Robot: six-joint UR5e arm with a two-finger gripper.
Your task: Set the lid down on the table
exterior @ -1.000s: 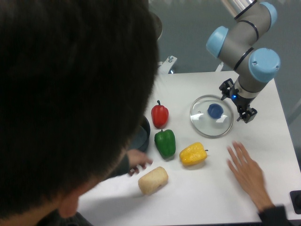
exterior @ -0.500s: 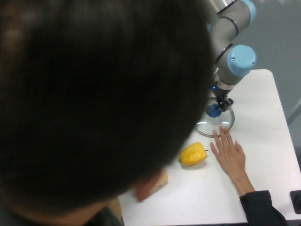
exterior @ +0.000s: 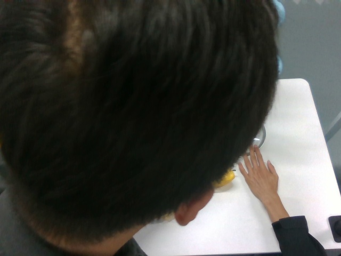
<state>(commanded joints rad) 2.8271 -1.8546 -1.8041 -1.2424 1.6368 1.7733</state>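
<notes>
Camera view is being almost wholly blocked by a person's head, so the pincer is not being shown at all; whether it is released, clenched or grasping something cannot be told. Half a second ago it was being seen poised over the blue knob, with the arm above; now only slivers of pale blue arm joint are being glimpsed at one o'clock. Of the lid, only a thin arc of rim is being left visible at three o'clock, apparently lying on the table. Just below it, a hand is being rested flat, and a yellow pepper is being partly hidden. No containers are being shown.
</notes>
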